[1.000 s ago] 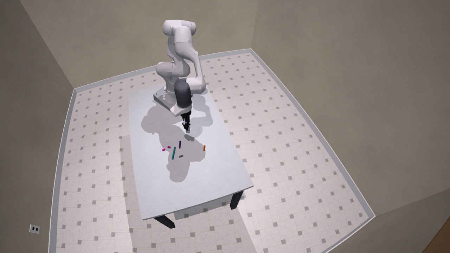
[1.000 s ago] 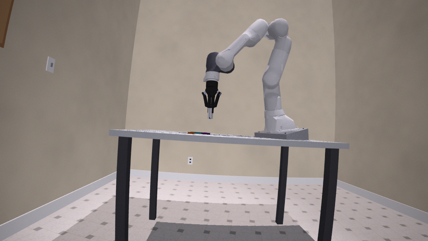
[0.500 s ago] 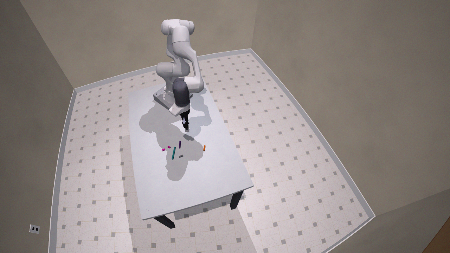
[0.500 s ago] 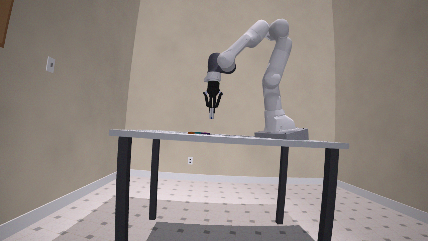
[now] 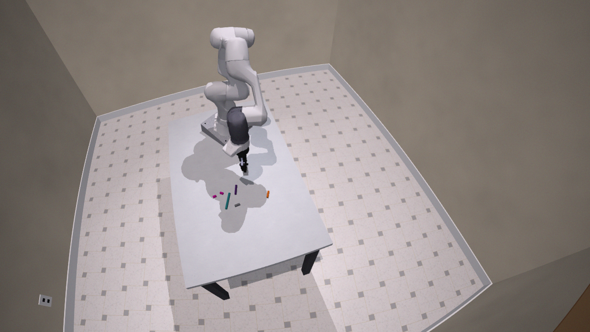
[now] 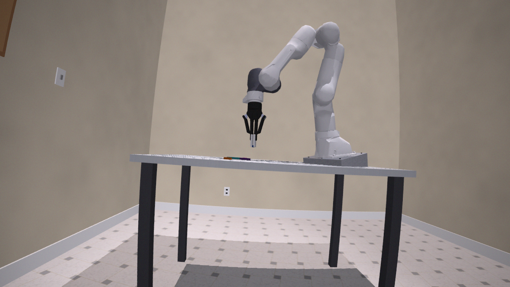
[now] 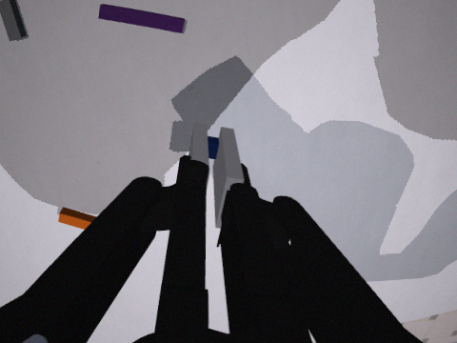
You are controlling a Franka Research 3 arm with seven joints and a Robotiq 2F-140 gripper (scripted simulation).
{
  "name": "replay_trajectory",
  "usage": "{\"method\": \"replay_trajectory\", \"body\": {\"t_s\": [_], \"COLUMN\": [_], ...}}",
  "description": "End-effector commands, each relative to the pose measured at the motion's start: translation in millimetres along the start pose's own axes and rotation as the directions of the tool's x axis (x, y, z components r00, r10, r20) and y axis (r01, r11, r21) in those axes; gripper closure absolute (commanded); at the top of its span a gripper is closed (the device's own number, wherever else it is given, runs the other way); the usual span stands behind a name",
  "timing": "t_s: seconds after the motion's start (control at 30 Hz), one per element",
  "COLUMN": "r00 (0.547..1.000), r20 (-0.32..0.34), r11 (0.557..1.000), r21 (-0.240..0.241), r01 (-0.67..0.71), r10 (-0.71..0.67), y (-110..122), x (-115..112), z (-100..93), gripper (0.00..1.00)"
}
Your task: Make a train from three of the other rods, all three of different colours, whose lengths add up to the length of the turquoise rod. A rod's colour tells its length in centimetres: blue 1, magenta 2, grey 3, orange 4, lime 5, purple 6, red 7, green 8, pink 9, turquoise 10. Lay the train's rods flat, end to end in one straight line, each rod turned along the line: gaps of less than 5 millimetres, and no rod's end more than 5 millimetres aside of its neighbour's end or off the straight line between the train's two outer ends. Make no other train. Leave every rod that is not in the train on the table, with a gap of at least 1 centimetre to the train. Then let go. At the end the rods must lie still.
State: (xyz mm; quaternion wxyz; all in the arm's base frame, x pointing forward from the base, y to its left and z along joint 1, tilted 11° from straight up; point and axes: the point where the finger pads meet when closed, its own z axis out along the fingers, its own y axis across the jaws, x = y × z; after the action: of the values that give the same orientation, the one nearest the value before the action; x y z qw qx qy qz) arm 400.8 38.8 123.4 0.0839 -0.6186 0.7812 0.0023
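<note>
While your pincer [image 5: 244,169] [image 6: 253,142] [image 7: 209,146] hangs above the bench [image 5: 255,247] [image 6: 271,165] [image 7: 29,238], pinching the blue rod [image 7: 213,147], you have the purple [image 5: 236,189] [image 6: 244,158] [image 7: 142,18], orange [image 5: 268,193] [image 6: 227,158] [image 7: 75,219] and turquoise [image 5: 227,201] [image 6: 234,157] rods lying apart.

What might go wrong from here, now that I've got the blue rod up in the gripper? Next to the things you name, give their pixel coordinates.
The blue rod [image 7: 213,148] is tiny between the fingertips of the gripper [image 5: 244,171] [image 6: 253,145] [image 7: 209,146], so it may twist or slip.
The purple rod [image 5: 236,189] [image 6: 244,158] [image 7: 142,18] lies near the turquoise rod [image 5: 227,201] [image 6: 233,157]; coming down there, the fingers could knock either.
</note>
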Motion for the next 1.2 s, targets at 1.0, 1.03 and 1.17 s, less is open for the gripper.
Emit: {"method": "replay_trajectory", "body": {"t_s": [1.0, 1.03, 1.17], "r00": [1.0, 1.0, 1.0], "r20": [0.002, 0.002, 0.002], "r11": [1.0, 1.0, 1.0], "r21": [0.022, 0.022, 0.022], "r01": [0.017, 0.017, 0.017], "r10": [-0.017, -0.017, -0.017], "y": [-8, -8, -8], "x": [-1, -1, -1], "z": [57.9, 57.9, 57.9], "gripper": [0.97, 0.97, 0.97]}}
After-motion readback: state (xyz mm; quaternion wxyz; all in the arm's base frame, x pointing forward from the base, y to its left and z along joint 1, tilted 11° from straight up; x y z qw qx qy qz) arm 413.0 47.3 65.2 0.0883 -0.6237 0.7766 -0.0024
